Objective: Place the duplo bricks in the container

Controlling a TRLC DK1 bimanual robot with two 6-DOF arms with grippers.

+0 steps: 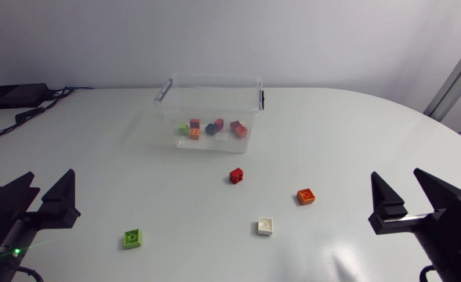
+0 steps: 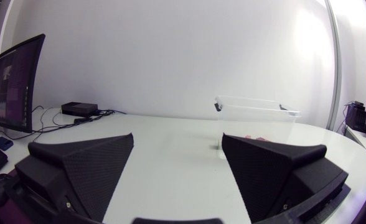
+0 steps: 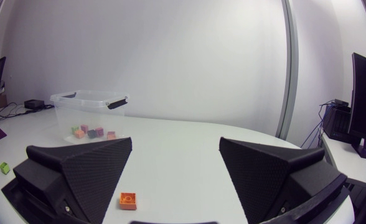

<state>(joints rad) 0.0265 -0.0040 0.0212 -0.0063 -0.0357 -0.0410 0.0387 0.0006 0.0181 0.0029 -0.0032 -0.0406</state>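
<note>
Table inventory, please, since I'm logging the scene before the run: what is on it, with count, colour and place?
container: one, clear, far middle.
bricks inside: about six, mixed colours.
red brick: one, nearest the container.
orange brick: one, right of centre.
white brick: one, near middle.
green brick: one, near left.
black box: one, far left, cabled.
left hand: black, open, empty, near left.
right hand: black, open, empty, near right.
</note>
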